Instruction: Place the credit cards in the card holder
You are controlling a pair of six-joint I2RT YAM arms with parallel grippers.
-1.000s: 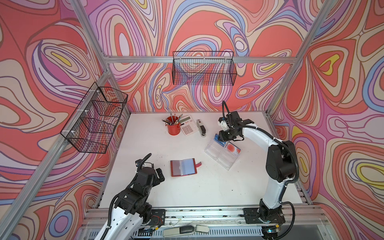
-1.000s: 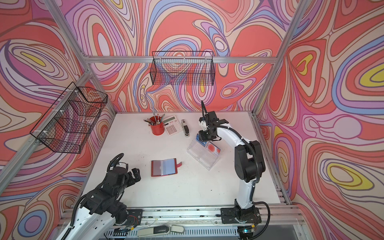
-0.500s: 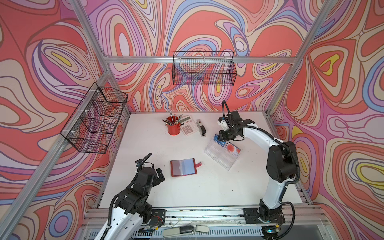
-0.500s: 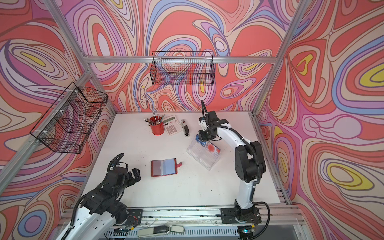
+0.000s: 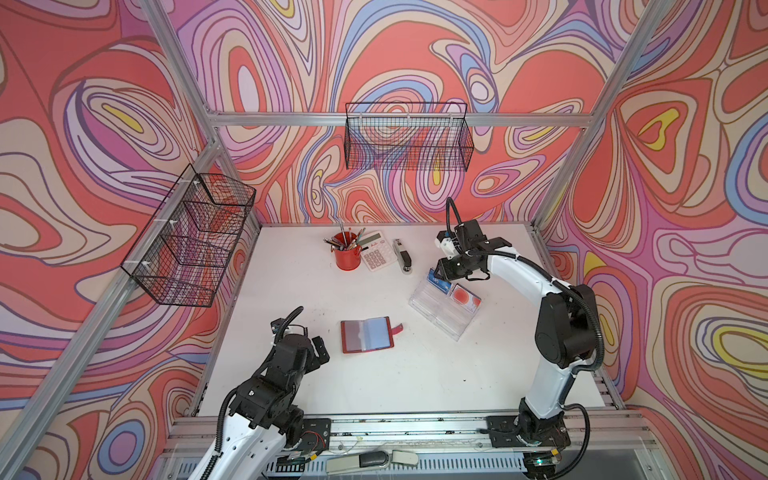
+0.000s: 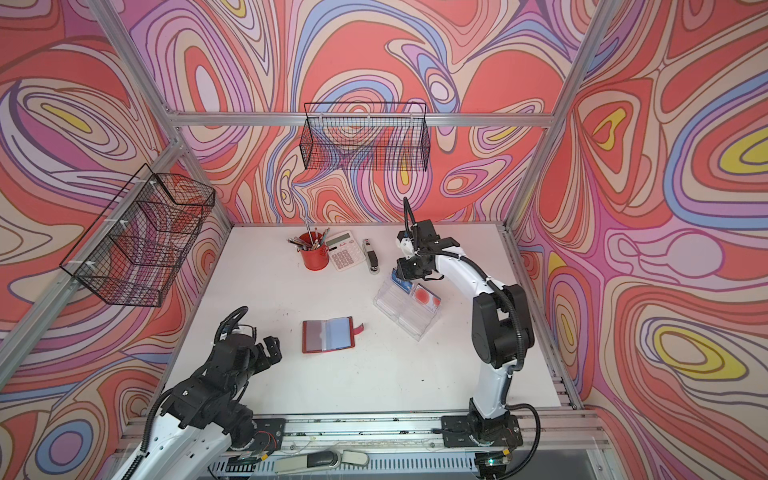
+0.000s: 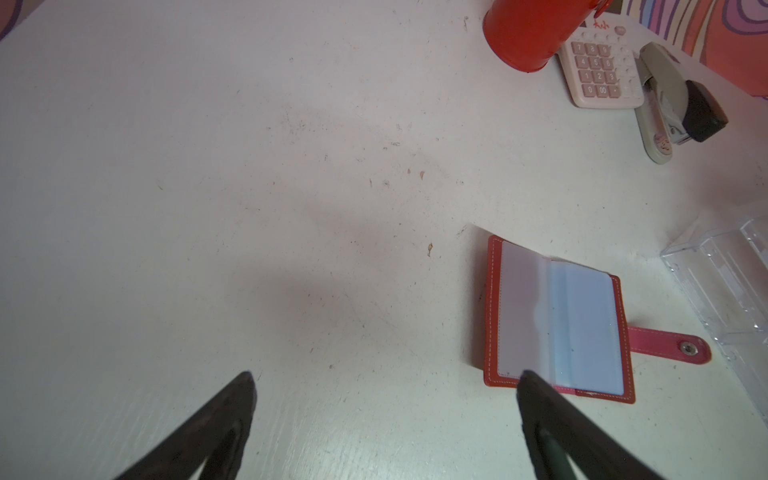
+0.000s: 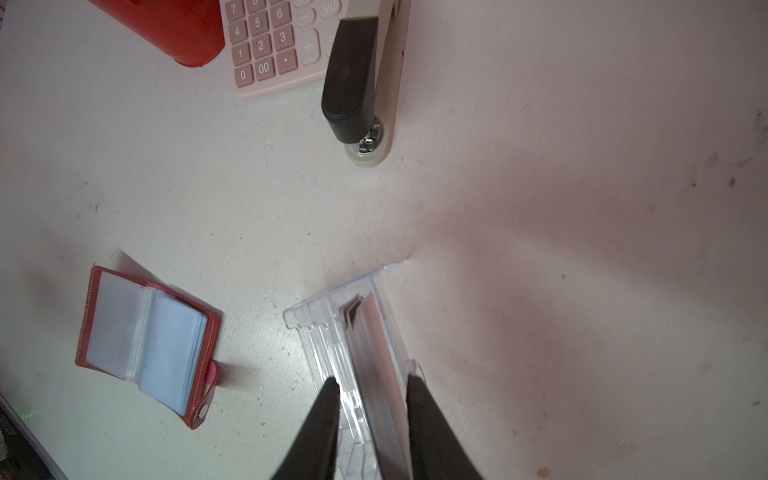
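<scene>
The red card holder [image 5: 367,334] [image 6: 328,335] lies open near mid-table, its clear sleeves and blue lining up, and also shows in both wrist views [image 7: 557,320] [image 8: 145,340]. The credit cards sit in a clear acrylic tray [image 5: 436,316] [image 6: 403,320]: blue ones [image 5: 439,283] [image 6: 402,284] at the far end, a pale one with a red circle [image 5: 465,298] beside them. My right gripper [image 5: 436,274] [image 8: 372,382] reaches down at that far end. Its narrowly parted fingers straddle the card stack [image 8: 370,332] and a tray divider. My left gripper [image 5: 322,351] [image 7: 386,374] hangs wide open, left of the holder, with nothing between its fingers.
A red pen cup [image 5: 347,257], a calculator [image 5: 377,251] and a stapler [image 5: 403,257] stand in a row at the back. Black wire baskets hang on the back wall [image 5: 409,141] and the left wall [image 5: 191,241].
</scene>
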